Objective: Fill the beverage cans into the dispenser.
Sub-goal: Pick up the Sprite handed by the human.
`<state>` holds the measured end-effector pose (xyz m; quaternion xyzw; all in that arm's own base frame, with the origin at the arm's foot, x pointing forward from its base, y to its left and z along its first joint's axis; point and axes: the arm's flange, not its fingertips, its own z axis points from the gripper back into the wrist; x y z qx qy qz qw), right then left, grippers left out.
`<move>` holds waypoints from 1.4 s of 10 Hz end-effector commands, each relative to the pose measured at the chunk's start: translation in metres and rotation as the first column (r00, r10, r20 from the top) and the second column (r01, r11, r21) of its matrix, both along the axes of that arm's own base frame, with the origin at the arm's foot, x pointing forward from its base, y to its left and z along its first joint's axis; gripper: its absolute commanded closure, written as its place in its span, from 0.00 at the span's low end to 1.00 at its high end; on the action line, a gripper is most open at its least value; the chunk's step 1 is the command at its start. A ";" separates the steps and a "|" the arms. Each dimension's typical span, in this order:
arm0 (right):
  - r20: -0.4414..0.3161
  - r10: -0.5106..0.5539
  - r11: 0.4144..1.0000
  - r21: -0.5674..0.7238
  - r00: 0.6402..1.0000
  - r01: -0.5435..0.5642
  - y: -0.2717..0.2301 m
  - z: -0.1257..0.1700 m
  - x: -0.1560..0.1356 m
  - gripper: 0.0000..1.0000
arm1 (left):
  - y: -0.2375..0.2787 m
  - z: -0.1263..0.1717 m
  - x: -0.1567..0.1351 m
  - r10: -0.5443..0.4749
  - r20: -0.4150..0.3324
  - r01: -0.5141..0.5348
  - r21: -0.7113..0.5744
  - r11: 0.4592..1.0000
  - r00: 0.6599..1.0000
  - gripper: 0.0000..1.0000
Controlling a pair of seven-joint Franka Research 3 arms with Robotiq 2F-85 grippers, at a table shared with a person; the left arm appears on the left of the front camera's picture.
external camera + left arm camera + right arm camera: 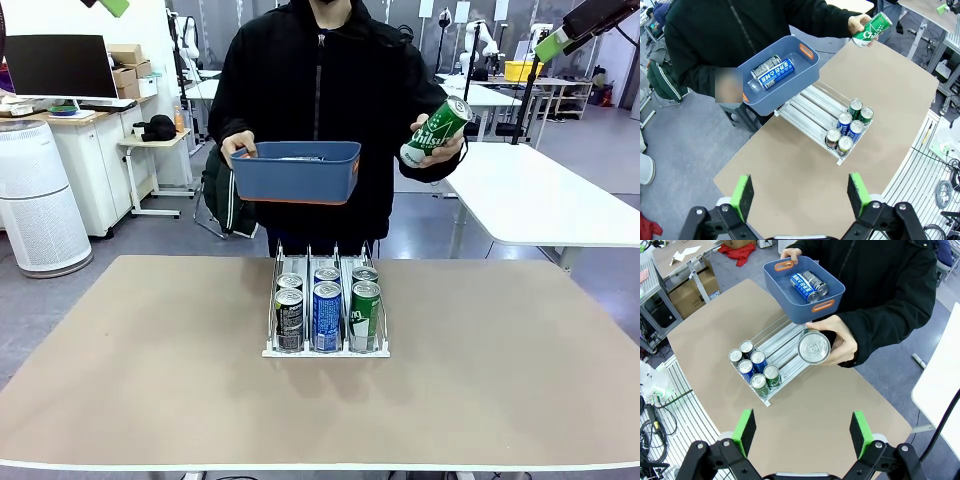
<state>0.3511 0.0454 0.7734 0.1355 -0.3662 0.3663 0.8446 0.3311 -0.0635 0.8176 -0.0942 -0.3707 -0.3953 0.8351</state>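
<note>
Left gripper and right gripper are wide open, empty; a person's hand holds a green can.

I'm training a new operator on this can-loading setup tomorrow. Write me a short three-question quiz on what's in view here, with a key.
1. Multiple choice: how many cans stand in the dispenser? A four, B six, C nine.
2. True or false: the blue bin rests on the table.
3. Fill in: the single can gripped in the person's hand is mostly ____ in colour.
Key: 1 B. 2 False, the person holds it in the air. 3 green.
</note>
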 end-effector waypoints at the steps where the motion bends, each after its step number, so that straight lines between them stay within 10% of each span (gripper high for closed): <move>1: -0.002 -0.006 1.000 0.007 1.000 0.006 0.001 0.001 0.000 0.00 | 0.000 0.000 0.001 0.004 -0.003 -0.004 -0.002 1.000 1.000 0.00; 7: 0.000 0.000 1.000 0.000 1.000 0.000 0.000 0.000 0.000 0.00 | 0.000 0.000 0.001 0.004 -0.003 -0.004 -0.002 1.000 1.000 0.00; 14: -0.163 0.111 0.991 -0.049 0.980 -0.121 0.042 -0.015 0.086 0.00 | 0.000 0.000 0.001 0.004 -0.003 -0.004 -0.002 1.000 1.000 0.00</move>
